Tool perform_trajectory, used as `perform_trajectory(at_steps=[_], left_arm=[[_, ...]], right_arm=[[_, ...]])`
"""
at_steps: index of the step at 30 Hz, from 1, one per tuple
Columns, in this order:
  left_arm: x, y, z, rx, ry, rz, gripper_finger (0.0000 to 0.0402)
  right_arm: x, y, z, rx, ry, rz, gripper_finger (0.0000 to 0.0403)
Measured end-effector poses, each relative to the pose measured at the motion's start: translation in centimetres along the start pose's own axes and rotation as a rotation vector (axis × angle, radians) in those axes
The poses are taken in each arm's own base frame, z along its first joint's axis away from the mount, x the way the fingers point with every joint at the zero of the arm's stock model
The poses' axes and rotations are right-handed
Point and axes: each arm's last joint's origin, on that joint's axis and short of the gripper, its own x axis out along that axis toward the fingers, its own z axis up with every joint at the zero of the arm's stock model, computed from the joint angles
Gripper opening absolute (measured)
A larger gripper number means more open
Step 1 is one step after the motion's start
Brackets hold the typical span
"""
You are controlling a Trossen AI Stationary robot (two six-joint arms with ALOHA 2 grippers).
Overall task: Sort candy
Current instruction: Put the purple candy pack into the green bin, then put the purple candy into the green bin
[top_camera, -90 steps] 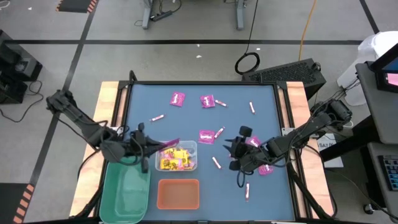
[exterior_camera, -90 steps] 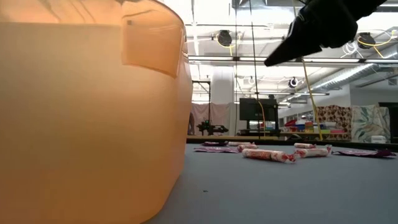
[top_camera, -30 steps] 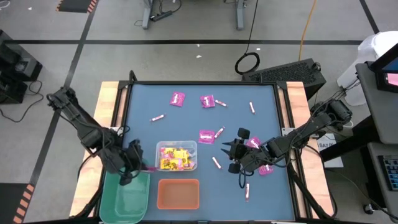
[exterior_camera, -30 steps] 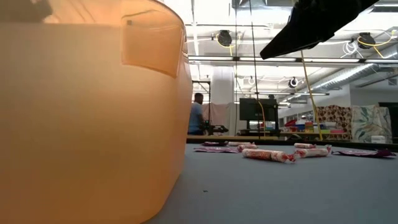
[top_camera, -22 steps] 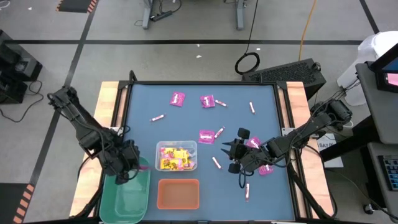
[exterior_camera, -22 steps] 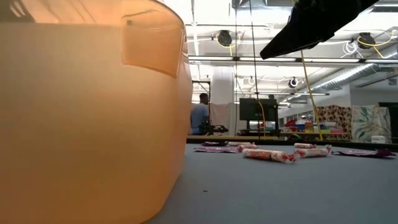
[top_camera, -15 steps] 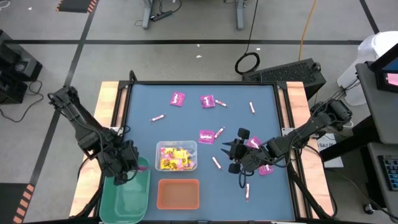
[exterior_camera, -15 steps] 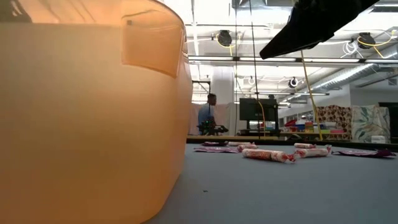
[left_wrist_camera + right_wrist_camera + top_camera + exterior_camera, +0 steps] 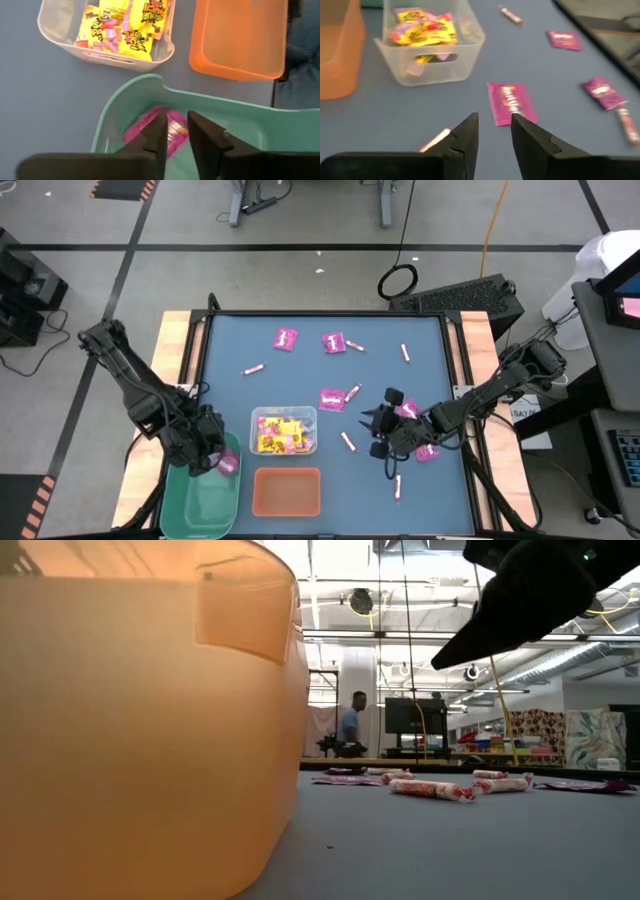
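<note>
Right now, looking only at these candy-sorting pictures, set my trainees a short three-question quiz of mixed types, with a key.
1. True or false: the orange bin holds yellow packets.
2. Multiple choice: the left gripper is over which container? A) the clear bin B) the green bin C) the orange bin.
3. Fill in: the magenta packet lying in the green bin shows between the left gripper's ____.

Key:
1. False; the yellow packets are in the clear bin, and the orange bin looks empty.
2. B.
3. Fingers. The right gripper is elsewhere, over the blue table near a loose magenta packet.
</note>
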Motion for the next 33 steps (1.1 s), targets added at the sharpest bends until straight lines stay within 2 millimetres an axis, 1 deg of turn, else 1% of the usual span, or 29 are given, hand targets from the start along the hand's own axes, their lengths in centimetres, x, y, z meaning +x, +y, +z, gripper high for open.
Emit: perform_trajectory(at_steps=[3, 7, 12, 15, 20, 22, 25, 29, 33], left_arm=[[0.5, -0.2, 0.0, 0.006, 0.012, 0.018, 0.0117], [0.8, -0.8, 0.2, -0.003, 0.015, -0.022, 0.0148], [0.7, -1.7, 0.8, -0.027, -0.046, -0.114, 0.0157], [0.6, -1.9, 1.2, -0.025, -0.143, -0.109, 0.0157], [0.5, -1.6, 1.8, 0.097, -0.341, 0.038, 0.0157], [0.4, -1.5, 2.1, 0.133, -0.432, 0.121, 0.0157], [0.3, -1.1, 2.6, 0.162, -0.543, 0.246, 0.0158], [0.3, -0.6, 3.9, 0.18, -0.632, 0.36, 0.0158], [0.7, -0.3, 5.5, 0.177, -0.671, 0.394, 0.0158]], right_arm=[[0.2, -0.1, -0.3, 0.007, 0.01, 0.025, 0.0121], [0.9, -0.7, -0.5, 0.0, -0.009, 0.051, 0.0143], [1.9, -1.9, -0.6, -0.005, 0.02, 0.066, 0.0163], [2.8, -2.5, -0.9, -0.02, 0.038, 0.056, 0.0166], [5.1, -2.4, -1.3, -0.089, 0.035, 0.085, 0.0166], [5.9, -2.4, -1.6, -0.086, 0.037, 0.103, 0.0166], [6.5, -2.6, -1.6, -0.059, 0.03, 0.094, 0.0167], [7.1, -2.7, -2.1, -0.055, 0.054, 0.085, 0.0167], [8.3, -3.2, -2.5, -0.037, 0.078, 0.118, 0.0167]])
